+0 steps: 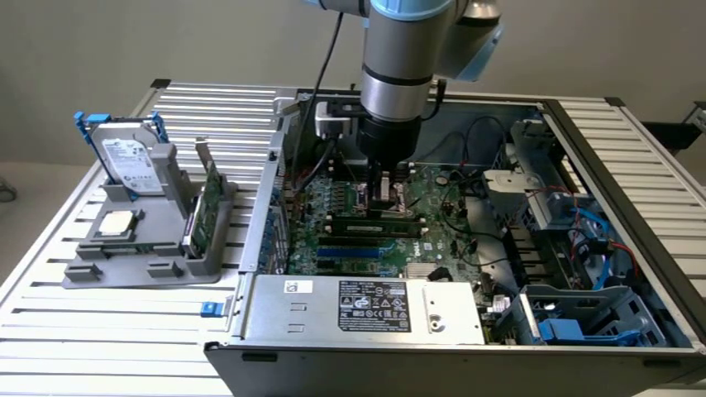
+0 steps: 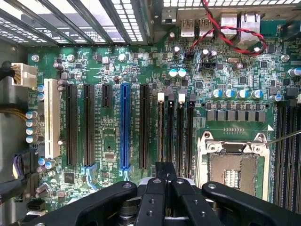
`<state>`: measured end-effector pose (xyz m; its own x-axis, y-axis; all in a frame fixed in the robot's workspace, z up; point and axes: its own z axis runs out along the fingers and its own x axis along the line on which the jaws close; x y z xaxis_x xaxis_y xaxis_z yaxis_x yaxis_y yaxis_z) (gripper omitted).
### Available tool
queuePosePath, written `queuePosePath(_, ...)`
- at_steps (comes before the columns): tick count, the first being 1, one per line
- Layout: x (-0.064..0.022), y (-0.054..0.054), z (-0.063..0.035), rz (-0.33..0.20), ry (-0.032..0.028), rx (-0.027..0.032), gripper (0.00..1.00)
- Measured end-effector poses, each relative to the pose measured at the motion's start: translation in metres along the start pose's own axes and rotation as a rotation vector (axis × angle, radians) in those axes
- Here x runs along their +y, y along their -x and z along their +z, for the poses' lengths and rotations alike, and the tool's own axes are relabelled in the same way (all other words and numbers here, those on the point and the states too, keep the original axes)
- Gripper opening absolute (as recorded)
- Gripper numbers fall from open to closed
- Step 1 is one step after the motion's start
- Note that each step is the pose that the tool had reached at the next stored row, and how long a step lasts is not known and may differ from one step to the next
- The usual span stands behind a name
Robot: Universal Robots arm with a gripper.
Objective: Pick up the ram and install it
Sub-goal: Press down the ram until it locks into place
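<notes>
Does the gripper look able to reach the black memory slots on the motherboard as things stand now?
Probably yes: the shut gripper hangs just above the memory slots, with nothing visible between them.

Gripper (image 2: 164, 181): matt black plastic or painted metal links, small bright screw heads. Motherboard (image 2: 141, 70): glossy green lacquered board; slots in shiny black, white and blue plastic. CPU socket (image 2: 233, 172), lower right of wrist frame: dull bare metal. Desk (image 1: 121, 331): ribbed, satin silver aluminium slats. Holder (image 1: 144, 260), left of exterior frame: matt grey plastic. Hard drive (image 1: 127, 161): brushed metal with paper label, blue plastic rails.
</notes>
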<state>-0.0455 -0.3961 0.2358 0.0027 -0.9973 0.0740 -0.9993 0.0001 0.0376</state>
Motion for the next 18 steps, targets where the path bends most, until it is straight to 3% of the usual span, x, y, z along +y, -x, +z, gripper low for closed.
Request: queuePosePath(18, -0.0009, 0.0007, 0.0094, 0.000, 0.0004, 0.0008, 0.11)
